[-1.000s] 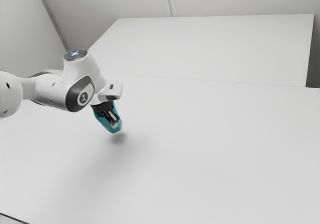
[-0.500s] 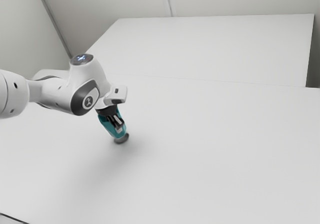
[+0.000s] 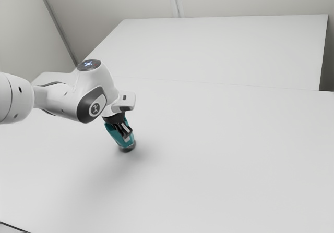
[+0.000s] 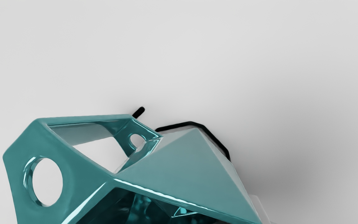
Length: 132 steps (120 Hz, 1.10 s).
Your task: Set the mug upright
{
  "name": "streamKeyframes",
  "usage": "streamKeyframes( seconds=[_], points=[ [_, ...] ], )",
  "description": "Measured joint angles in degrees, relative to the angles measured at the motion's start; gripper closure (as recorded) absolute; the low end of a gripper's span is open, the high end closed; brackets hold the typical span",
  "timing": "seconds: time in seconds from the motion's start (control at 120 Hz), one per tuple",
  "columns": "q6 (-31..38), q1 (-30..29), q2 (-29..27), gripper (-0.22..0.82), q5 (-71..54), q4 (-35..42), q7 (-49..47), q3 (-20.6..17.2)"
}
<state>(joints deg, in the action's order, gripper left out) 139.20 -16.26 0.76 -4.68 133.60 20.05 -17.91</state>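
Exterior view: end effector (image 3: 126, 134) grips mug (image 3: 116, 136), mouth upward, long axis leaning to the exterior view's left.

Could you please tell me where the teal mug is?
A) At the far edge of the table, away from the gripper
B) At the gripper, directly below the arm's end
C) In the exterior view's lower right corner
B: the exterior view shows the teal mug right at the gripper, beneath the arm's end.
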Motion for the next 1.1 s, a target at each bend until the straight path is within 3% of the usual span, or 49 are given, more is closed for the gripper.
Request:
streamKeyframes(
  seconds=[0.442, 0.883, 1.1],
  points=[
    [-0.17, -0.29, -1.65, 0.77, -0.15, 3.09, -1.89, -0.55],
    [-0.46, 0.71, -1.78, 0.46, 0.79, 2.96, -1.20, -0.46],
    [-0.80, 0.28, -3.05, 0.36, 0.81, 2.91, -0.94, -0.46]
  ],
)
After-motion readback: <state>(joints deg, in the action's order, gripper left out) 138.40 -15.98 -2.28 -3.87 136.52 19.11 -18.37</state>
